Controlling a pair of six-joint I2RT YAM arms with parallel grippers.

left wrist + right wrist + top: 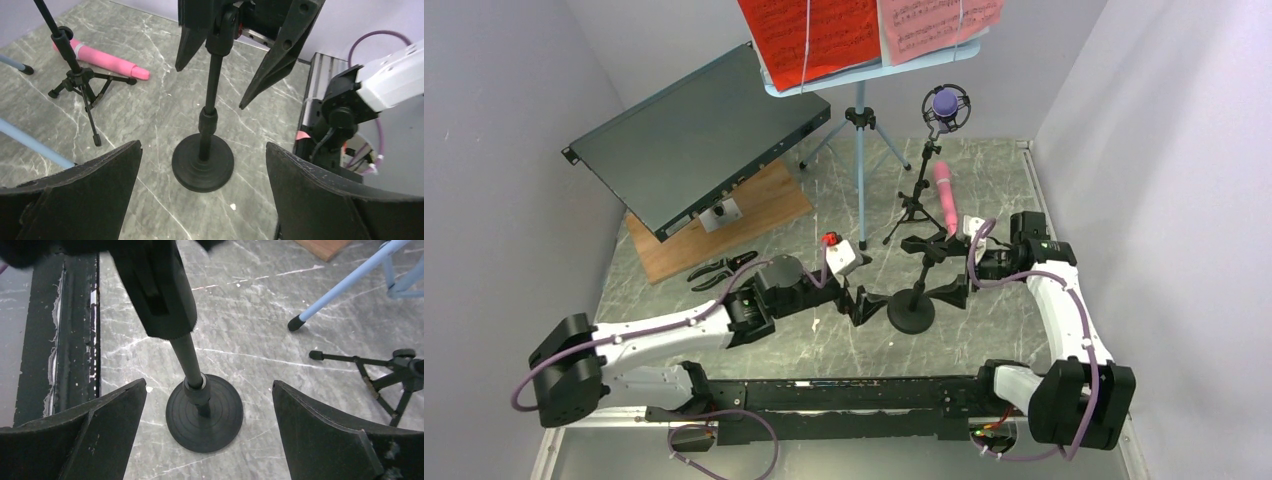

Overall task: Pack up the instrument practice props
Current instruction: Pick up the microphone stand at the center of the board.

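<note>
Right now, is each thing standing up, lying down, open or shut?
Music rack: upright, red pages and pink pages on it.
Purple microphone: held upright on the tripod stand.
Pink microphone: lying flat on the table.
Round-base stand: upright, empty.
Left end effector: open, facing the round-base stand.
Right end effector: open, either side of that stand's pole.
Pliers: lying flat.
Metal box: tilted.

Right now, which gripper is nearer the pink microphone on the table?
Right: right gripper just near-side of the pink microphone; left gripper farther, beyond the black round-base stand.
</note>
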